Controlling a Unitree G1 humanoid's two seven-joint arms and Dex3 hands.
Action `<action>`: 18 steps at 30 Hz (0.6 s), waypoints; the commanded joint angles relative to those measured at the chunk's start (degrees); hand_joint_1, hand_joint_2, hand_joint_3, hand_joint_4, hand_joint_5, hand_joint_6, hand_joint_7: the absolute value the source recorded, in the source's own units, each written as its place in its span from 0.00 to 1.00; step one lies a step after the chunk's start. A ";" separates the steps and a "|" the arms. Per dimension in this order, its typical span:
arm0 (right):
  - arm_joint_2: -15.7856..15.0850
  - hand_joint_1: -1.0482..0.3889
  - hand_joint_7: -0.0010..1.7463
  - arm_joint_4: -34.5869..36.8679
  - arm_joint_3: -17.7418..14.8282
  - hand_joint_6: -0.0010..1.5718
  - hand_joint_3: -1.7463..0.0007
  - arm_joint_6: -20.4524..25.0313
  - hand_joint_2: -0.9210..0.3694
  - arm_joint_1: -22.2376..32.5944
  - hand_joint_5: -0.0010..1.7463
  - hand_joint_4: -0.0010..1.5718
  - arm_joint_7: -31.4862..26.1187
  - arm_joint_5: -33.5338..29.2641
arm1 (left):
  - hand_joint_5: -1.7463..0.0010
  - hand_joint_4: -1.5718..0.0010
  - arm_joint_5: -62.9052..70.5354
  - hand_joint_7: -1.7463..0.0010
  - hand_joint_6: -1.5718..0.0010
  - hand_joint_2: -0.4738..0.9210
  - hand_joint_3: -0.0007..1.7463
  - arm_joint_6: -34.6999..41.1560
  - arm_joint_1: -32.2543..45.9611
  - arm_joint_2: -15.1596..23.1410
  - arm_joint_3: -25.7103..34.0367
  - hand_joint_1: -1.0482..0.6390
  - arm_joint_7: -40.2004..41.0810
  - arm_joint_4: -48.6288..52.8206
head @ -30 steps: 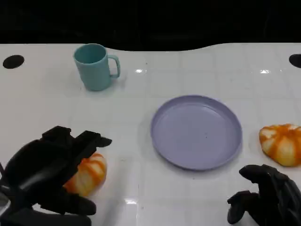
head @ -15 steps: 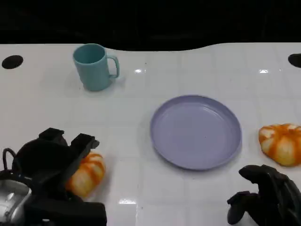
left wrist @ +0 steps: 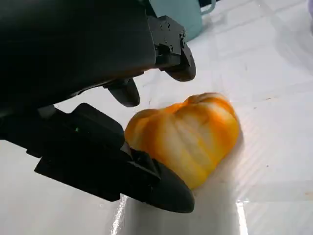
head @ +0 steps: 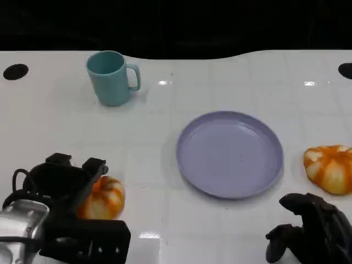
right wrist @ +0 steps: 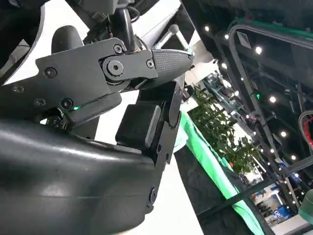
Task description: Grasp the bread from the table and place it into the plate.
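My left hand point(head: 69, 190) covers the near side of the bread point(head: 103, 198), fingers around it on the table point(head: 220, 71), left of the plate point(head: 229, 154); a firm grip I cannot tell. It has moved down to the bread. My right hand point(head: 308, 234) stays curled, holding nothing.

Table layout, head view
Plate point(head: 229, 154) centre; mug point(head: 111, 77) behind-left; one bread point(head: 102, 198) front-left beside left hand point(head: 58, 190), another bread point(head: 329, 168) right of plate.
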 commanded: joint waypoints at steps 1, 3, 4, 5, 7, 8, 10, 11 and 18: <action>-0.66 0.31 0.13 -0.47 -0.42 1.00 0.82 -0.15 0.00 0.27 0.35 1.00 0.13 0.62 | 0.28 1.00 -0.59 0.55 1.00 0.92 0.01 1.11 -1.98 0.22 -1.77 0.08 0.00 3.74; -0.68 0.31 0.13 -0.44 -0.43 1.00 0.82 -0.28 0.00 0.28 0.35 1.00 0.13 0.52 | 0.26 1.00 -0.51 0.52 1.00 0.92 0.01 1.41 -2.75 0.07 -2.69 0.09 0.23 5.34; -0.67 0.31 0.13 -0.54 -0.41 1.00 0.82 -0.27 0.00 0.33 0.35 1.00 0.01 0.47 | 0.24 1.00 -0.55 0.50 1.00 0.92 0.01 1.52 -3.12 0.01 -3.12 0.09 0.28 6.10; -0.67 0.31 0.13 -0.67 -0.39 1.00 0.82 -0.21 0.00 0.38 0.35 1.00 -0.10 0.46 | 0.23 1.00 -0.68 0.49 1.00 0.93 0.01 1.60 -3.52 -0.12 -3.53 0.10 0.29 6.96; -0.62 0.31 0.14 -0.72 -0.41 1.00 0.82 -0.17 0.00 0.41 0.35 1.00 -0.15 0.52 | 0.16 1.00 -0.99 0.42 1.00 0.92 0.00 1.81 -4.27 -0.40 -4.20 0.13 0.28 8.52; -0.55 0.31 0.14 -0.70 -0.44 1.00 0.82 -0.19 0.00 0.41 0.35 1.00 -0.09 0.62 | 0.13 0.99 -1.36 0.39 1.00 0.92 0.00 1.69 -4.61 -0.49 -4.46 0.15 0.48 9.33; -0.50 0.31 0.14 -0.73 -0.42 1.00 0.82 -0.22 0.00 0.42 0.35 1.00 -0.16 0.59 | 0.08 0.83 -2.55 0.35 0.90 0.91 0.00 0.85 -5.09 -0.72 -4.69 0.20 2.11 11.19; -0.54 0.31 0.14 -0.76 -0.39 1.00 0.82 -0.20 0.00 0.42 0.35 1.00 -0.15 0.55 | 0.08 0.75 -3.21 0.35 0.85 0.91 0.00 0.25 -5.26 -0.85 -4.73 0.23 3.50 12.21; -0.50 0.30 0.14 -0.79 -0.38 1.00 0.82 -0.43 0.00 0.48 0.35 1.00 -0.14 0.45 | 0.05 0.29 -5.11 0.36 0.37 0.48 0.86 -3.89 -7.63 -1.61 -6.15 0.39 15.01 21.95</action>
